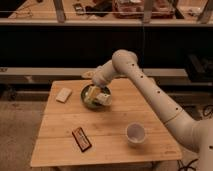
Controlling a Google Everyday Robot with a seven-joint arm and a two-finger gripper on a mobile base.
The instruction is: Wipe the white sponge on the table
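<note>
The white sponge (63,94) lies flat on the light wooden tabletop (112,120) at about 10 o'clock from its centre, near the far left corner, with nothing on it or touching it. Just beside it, towards 3 o'clock, sits a green bowl (84,94), at roughly 12 o'clock from the tabletop's centre.

The hand (98,97) is over that bowl, well apart from the sponge, and its fingers are spread wide. A pale lump (104,99) shows in the bowl (whether the fingers touch it or are clear of it cannot be made out), and nothing is clearly gripped.

The white arm (155,97) comes in from the lower right at about 4 o'clock, rises across the right side of the tabletop to a rounded joint above the far edge, then bends back down to the hand.

A round white cup (135,133) stands upright at about 4 o'clock from the centre, near the front edge. A flat dark red packet (81,139) lies at about 7 o'clock, turned at a slant to the planks. The two are well apart.
</note>
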